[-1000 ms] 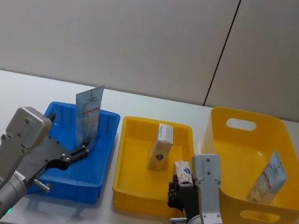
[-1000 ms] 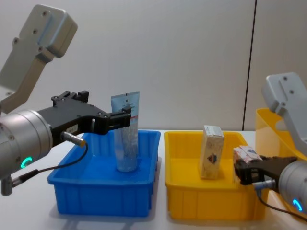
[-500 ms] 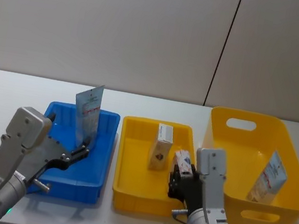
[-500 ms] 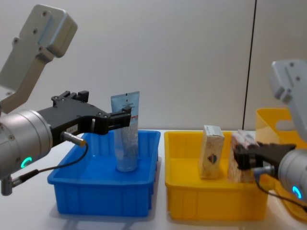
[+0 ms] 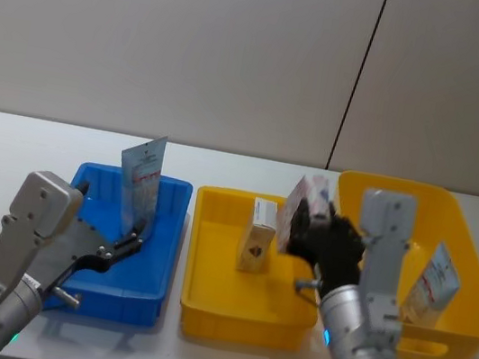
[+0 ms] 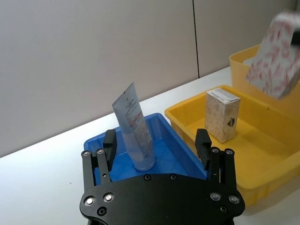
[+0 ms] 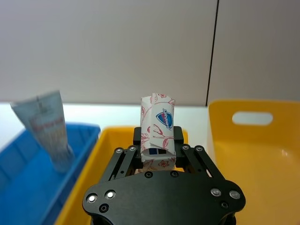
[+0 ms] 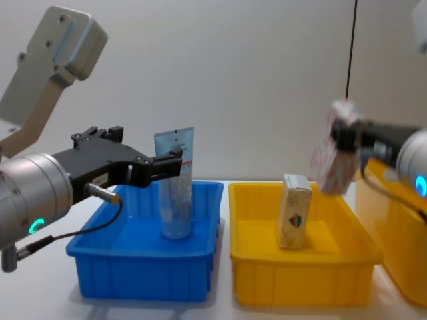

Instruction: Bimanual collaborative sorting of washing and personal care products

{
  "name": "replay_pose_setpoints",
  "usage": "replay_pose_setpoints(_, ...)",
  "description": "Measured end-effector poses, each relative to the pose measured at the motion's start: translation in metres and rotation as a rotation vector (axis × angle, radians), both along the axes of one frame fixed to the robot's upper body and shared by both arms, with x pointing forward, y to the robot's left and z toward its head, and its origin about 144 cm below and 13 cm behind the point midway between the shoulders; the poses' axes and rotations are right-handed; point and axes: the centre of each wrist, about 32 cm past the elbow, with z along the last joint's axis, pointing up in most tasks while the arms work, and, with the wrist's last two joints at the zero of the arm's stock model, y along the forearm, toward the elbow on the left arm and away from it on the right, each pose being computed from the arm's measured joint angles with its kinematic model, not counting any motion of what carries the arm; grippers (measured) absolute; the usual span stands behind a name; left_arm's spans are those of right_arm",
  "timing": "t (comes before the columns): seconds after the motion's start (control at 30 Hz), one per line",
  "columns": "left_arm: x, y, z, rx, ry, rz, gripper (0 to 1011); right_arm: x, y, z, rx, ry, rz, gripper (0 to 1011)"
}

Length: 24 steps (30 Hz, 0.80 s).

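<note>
At nine o'clock on the table sits the blue bin, with a pale-blue squeeze tube standing in it, cap down and crimped end up, leaning slightly. The left gripper is spread wide just short of the tube, one finger on either side of the line to it and neither touching; the tube lies straight ahead of that gripper, toward twelve o'clock from it, long axis near upright.

In the middle, the shallow yellow tray holds one cream box standing on end.

Above the tray's three o'clock edge, the right gripper is clamped on a red-and-white printed packet, carried clear of the tray with its long axis roughly upright. The deep yellow basket lies just toward three o'clock from the packet, and a second tube leans against its far-right wall.

The right arm is plainly the nearer one to that basket; if the packet belongs there, the move is a short sideways carry over the basket's near wall.
</note>
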Motion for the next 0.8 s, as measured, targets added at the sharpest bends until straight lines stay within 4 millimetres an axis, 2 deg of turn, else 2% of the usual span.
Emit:
replay_pose_setpoints(0.27,0.0,0.0,0.0,0.0,0.0,0.0,1001,0.007,-0.012,0.034,0.106,-0.115,-0.029,323)
replay_pose_setpoints(0.4,0.0,0.0,0.0,0.0,0.0,0.0,1001,0.009,-0.024,0.053,0.151,-0.174,-0.069,323)
replay_pose_setpoints(0.6,0.0,0.0,0.0,0.0,0.0,0.0,1001,0.008,-0.041,0.067,0.169,-0.205,-0.129,323)
replay_pose_setpoints(0.8,0.0,0.0,0.0,0.0,0.0,0.0,1001,0.005,-0.055,0.073,0.148,-0.185,-0.166,323)
